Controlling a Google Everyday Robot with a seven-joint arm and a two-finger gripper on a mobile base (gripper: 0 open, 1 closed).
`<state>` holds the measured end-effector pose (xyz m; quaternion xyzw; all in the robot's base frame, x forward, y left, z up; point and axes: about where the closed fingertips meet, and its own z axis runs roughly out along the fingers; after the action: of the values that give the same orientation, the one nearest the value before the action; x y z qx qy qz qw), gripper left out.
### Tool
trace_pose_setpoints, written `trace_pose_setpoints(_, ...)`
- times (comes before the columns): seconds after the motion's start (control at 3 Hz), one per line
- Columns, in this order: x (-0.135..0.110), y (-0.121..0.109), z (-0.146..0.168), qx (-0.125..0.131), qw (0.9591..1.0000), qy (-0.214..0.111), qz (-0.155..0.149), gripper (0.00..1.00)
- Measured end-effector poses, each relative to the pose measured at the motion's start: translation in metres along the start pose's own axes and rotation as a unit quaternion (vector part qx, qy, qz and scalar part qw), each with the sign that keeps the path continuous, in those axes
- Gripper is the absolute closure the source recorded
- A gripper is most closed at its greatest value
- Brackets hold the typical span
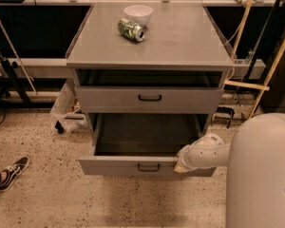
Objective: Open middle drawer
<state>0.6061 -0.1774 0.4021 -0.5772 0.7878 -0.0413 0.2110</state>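
Middle drawer point(123, 166) sits pulled well out beneath the partly open upper drawer point(109, 99), gripper point(183, 163) at its front's right end, grip state impossible to tell; further off-centre pulling likely skews and jams it.

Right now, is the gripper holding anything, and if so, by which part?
It cannot be told. The gripper sits at the top front edge of the open middle drawer, right of its handle.

Dim overhead light, the cabinet top point(180, 37) brightest — shadow pools inside the pulled-out middle drawer point(114, 166), the gripper point(182, 163) at its front rim.
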Motion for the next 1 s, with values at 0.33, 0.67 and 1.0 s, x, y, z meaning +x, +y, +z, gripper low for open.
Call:
trace_pose_setpoints(0.33, 0.0031, 0.0043, -0.0011, 0.001, 0.9999, -0.010, 0.007, 1.00)
trace_pose_setpoints(0.67, 0.0022, 0.0042, -0.0024, 0.001, 0.9999, -0.010, 0.007, 1.00)
trace_pose_setpoints(1.0, 0.0062, 0.0087, -0.0042, 0.002, 0.9998, -0.016, 0.011, 1.00)
